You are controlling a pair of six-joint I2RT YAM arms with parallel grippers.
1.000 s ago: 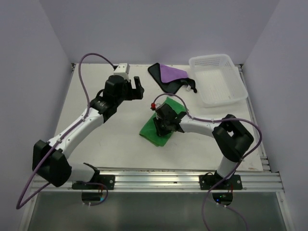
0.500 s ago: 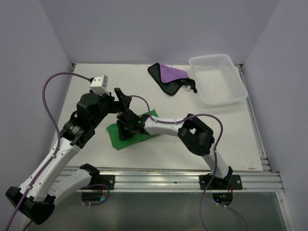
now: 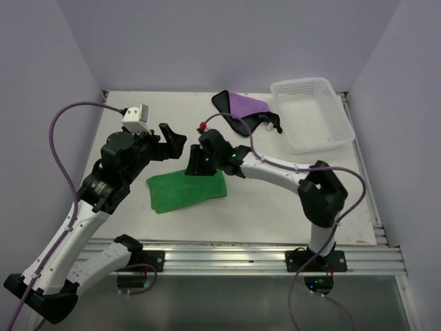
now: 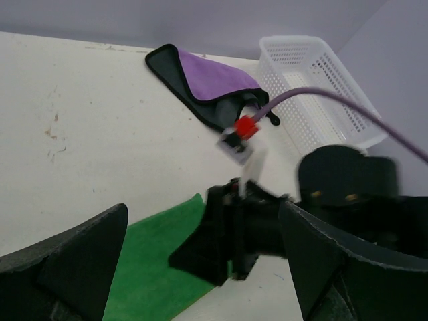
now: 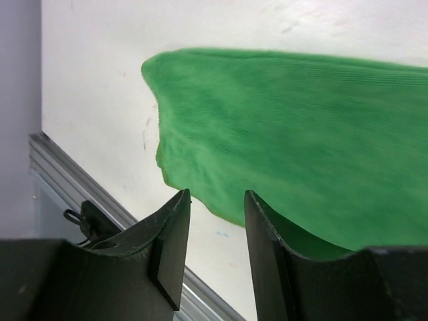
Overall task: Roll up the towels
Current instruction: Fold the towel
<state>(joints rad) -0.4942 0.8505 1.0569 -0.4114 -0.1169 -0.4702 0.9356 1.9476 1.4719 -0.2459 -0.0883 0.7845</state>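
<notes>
Withdrawing from green towel (image 3: pixel 182 193), right gripper (image 5: pixel 215 195) narrow, empty (left gripper (image 3: pixel 173 136) wide).

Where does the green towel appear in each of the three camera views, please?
Top external: the green towel lies left of centre, between the two arms.
Left wrist: bottom edge, left of centre.
Right wrist: fills the upper right.
Shared landmark: the right gripper at the towel's edge.

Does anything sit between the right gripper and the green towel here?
Nothing visible does. The right gripper, open, points straight at the green towel lying flat on the table; the left gripper hangs beside it, not between them.
</notes>
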